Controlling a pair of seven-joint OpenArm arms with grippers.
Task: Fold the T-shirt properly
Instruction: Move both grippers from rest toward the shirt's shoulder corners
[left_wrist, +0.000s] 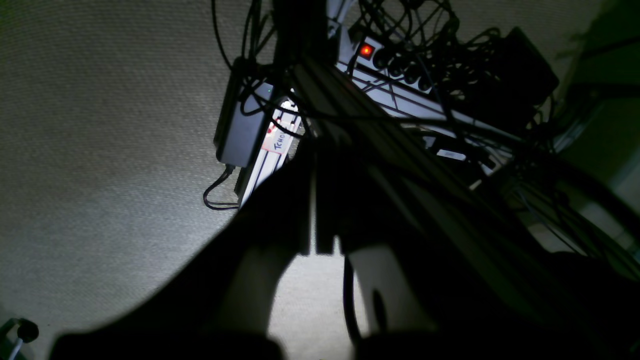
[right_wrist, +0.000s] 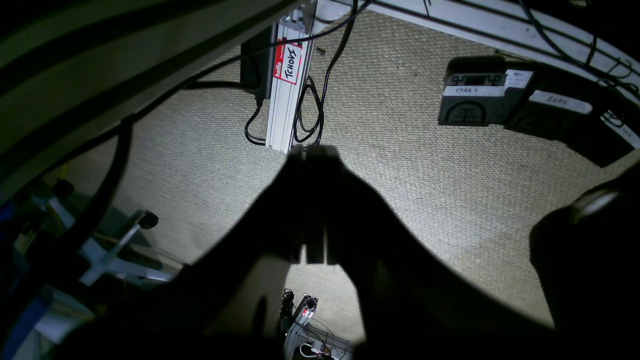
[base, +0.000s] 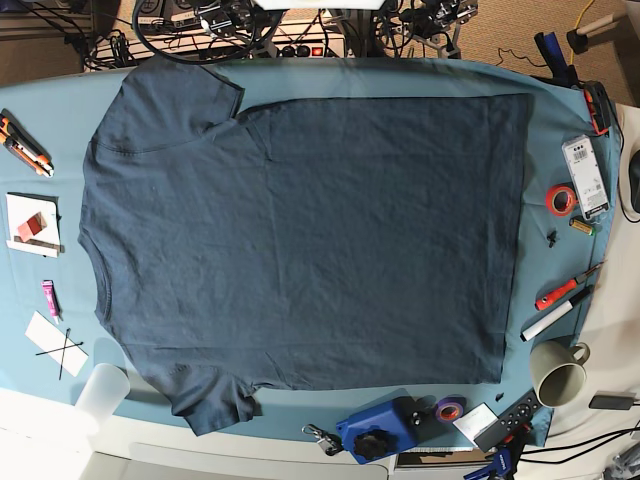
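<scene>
The dark navy T-shirt (base: 300, 240) lies spread flat on the teal table cloth (base: 555, 130) in the base view. Its neck is at the left, its hem at the right, and one sleeve points to the far edge and one to the near edge. Both arms show at the far edge of the base view. My left gripper (left_wrist: 312, 150) is a dark silhouette over the carpet, fingers together with only a thin slit between them. My right gripper (right_wrist: 312, 150) is also a dark silhouette over the carpet, fingers together. Both hold nothing and the shirt is out of both wrist views.
Around the shirt lie orange cutters (base: 20, 140), a white cup (base: 100, 392), a blue tool (base: 380, 428), a mug (base: 558, 380), a red screwdriver (base: 560, 293), red tape (base: 560, 198) and a white box (base: 585, 175). Under the table are cables and a power strip (left_wrist: 366, 50).
</scene>
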